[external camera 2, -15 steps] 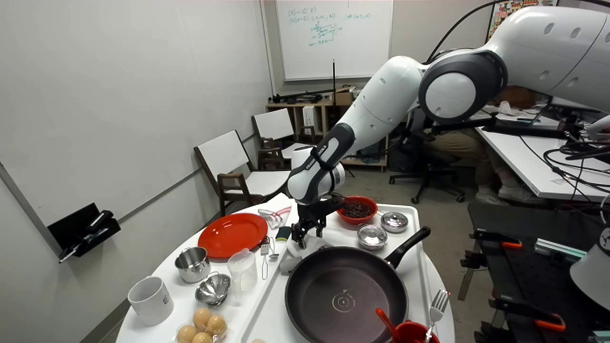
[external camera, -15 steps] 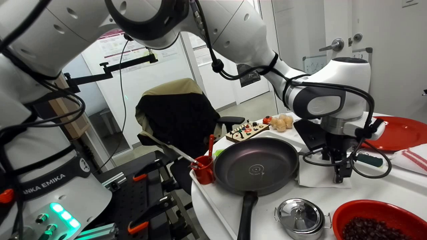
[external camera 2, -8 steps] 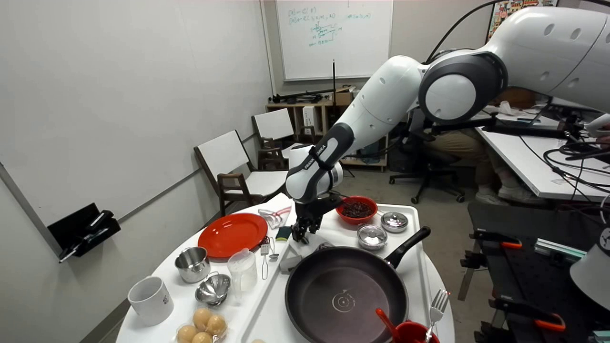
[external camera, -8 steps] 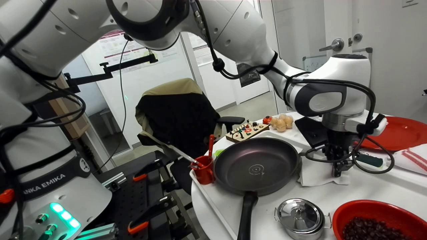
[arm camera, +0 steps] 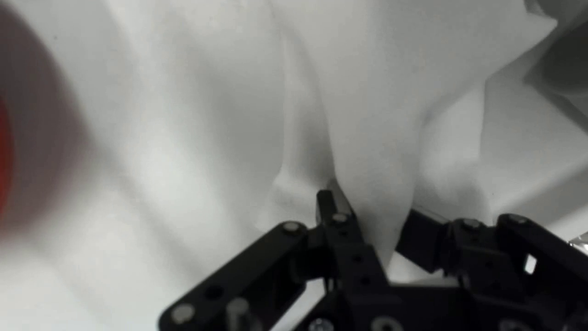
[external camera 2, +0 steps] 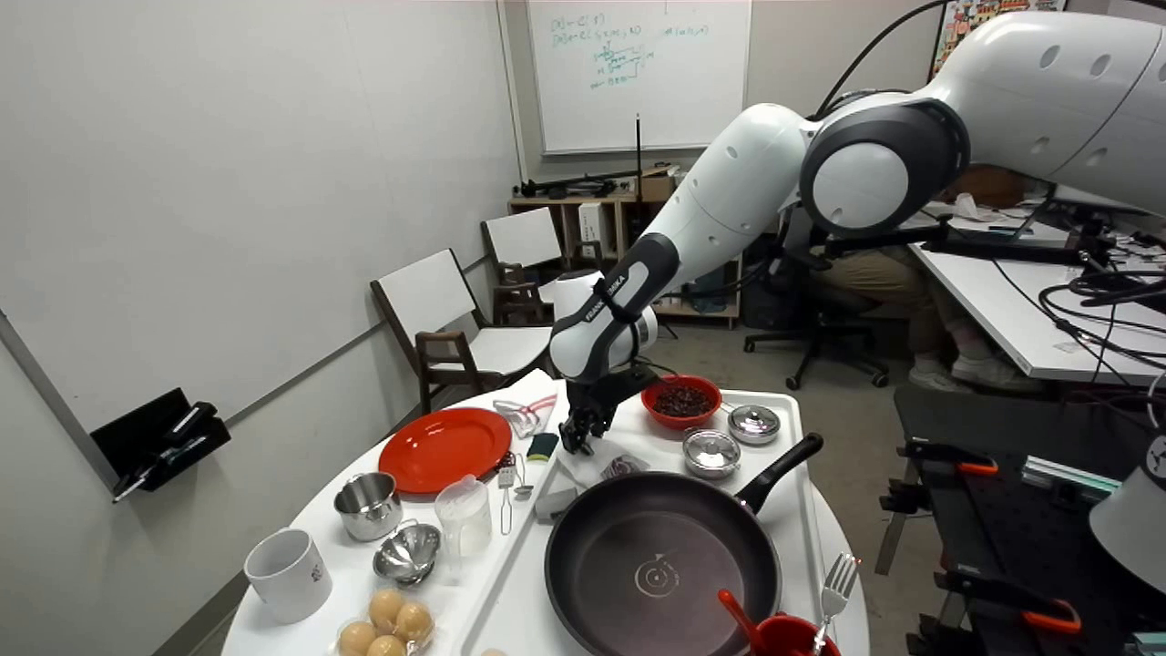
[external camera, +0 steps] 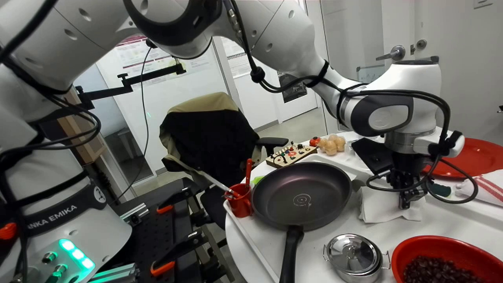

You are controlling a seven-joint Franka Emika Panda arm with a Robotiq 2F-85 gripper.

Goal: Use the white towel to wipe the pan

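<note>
The white towel (external camera: 377, 208) lies rumpled beside the pan (external camera: 302, 196), on the side away from the red cup. My gripper (external camera: 404, 204) points down over it, low at the surface. In the wrist view a fold of the towel (arm camera: 367, 115) runs between the two fingers (arm camera: 342, 220), and the gripper (arm camera: 373, 218) is shut on that fold. The pan's inside is bare, and its black handle reaches toward the table's near edge in an exterior view. From another angle the gripper (external camera 2: 576, 445) partly covers the towel (external camera 2: 588, 469) behind the pan (external camera 2: 660, 565).
A steel lidded pot (external camera: 353, 255) and a red bowl of dark beans (external camera: 444, 263) stand near the pan handle. The red cup (external camera: 239, 202) with utensils stands close to the pan's side. A red plate (external camera 2: 446, 449), clear cup (external camera 2: 465, 515) and green-black sponge (external camera 2: 542, 446) lie beyond the tray edge.
The jaws have come together on the towel. The gripper has shifted a little away from the pan, and the towel has slid and wrinkled along with it.
</note>
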